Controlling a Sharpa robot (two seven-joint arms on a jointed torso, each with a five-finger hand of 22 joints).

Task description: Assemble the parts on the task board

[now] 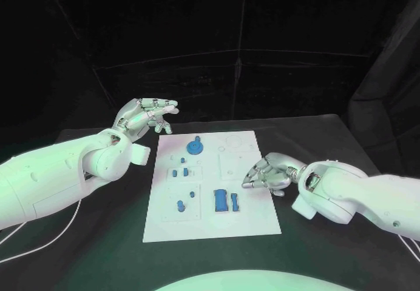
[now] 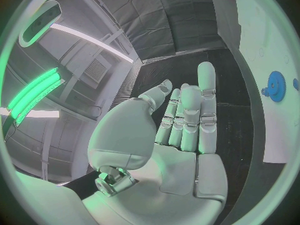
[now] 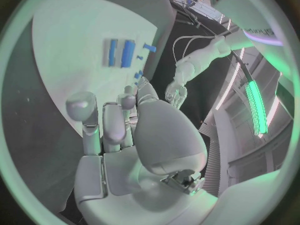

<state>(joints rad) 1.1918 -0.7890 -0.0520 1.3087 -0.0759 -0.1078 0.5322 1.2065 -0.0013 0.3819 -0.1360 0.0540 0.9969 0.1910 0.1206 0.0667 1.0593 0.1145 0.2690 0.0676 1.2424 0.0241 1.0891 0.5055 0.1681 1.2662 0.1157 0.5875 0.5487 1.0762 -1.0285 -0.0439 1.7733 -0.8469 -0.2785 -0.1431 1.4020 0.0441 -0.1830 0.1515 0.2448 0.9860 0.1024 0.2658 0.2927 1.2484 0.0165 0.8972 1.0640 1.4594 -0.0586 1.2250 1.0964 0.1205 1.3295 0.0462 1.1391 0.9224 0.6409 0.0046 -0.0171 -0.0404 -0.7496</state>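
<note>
Blue parts (image 1: 224, 200) lie on the white task board (image 1: 249, 221). Left hand (image 1: 146, 114) hovers beside it, fingers apart, holding nothing. Right hand (image 1: 267, 174) curls at its edge; what it pinches, I cannot tell. Drawing the right hand back comes next, I think.

task board (image 2: 270, 75): cut off by the circle's rim in the left wrist view
small blue parts (image 1: 181, 174): too small to tell shapes

Black table (image 1: 324, 130), dark draped backdrop (image 1: 245, 54), green light strips (image 2: 34, 92), ceiling vent (image 2: 97, 70)
</note>
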